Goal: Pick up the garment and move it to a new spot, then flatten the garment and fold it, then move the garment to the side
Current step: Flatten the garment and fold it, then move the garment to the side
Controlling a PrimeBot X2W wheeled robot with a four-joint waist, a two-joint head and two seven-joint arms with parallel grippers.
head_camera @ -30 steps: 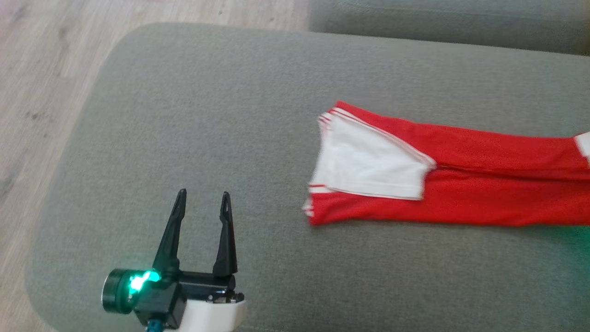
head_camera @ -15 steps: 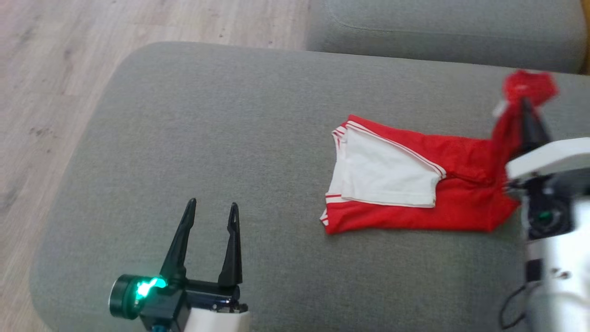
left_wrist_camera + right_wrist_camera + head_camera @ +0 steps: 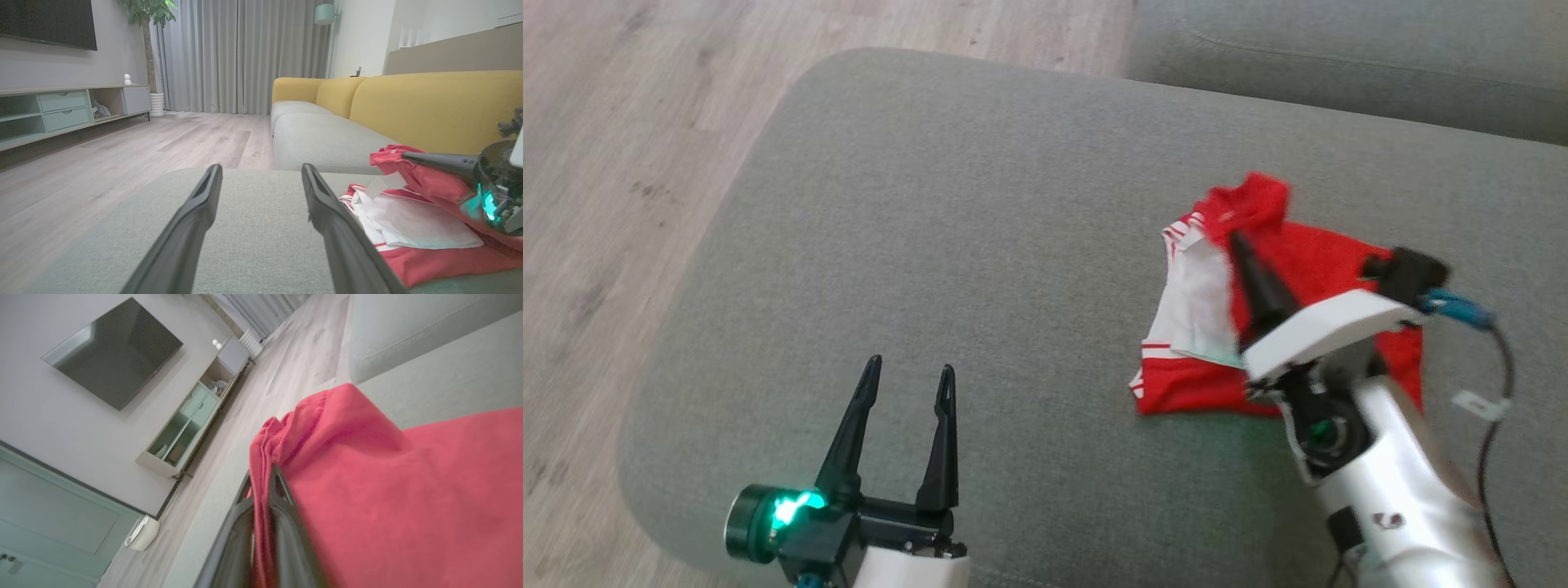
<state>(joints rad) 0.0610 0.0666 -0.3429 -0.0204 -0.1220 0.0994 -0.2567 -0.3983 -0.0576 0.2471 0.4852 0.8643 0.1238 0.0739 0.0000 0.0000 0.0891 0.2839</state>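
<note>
Red garment (image 3: 1307, 261) with a white panel and white-striped trim, bunched on the right part of a grey sofa seat cushion (image 3: 972, 204), well clear of the cushion's left edge. Right gripper (image 3: 1240, 238) above it, pressed together on a red fold of the garment, with that fold lifted off the heap and draped over the tip. Rest of the cloth lying on the cushion beneath.

In the right wrist view, red cloth pinched between the two dark fingers (image 3: 239, 526) and hanging over them to the right.

Left gripper (image 3: 910, 367) at the near left part of the cushion, spread wide, holding nothing, well apart from the garment. From the left wrist view, white panel facing up, red fold raised at the right gripper's tip.

Beyond: second grey seat cushion (image 3: 1339, 73), yellow backrest (image 3: 429, 106), pale wooden floor (image 3: 621, 122), wall-mounted television (image 3: 118, 351) over a low cabinet (image 3: 61, 110).
</note>
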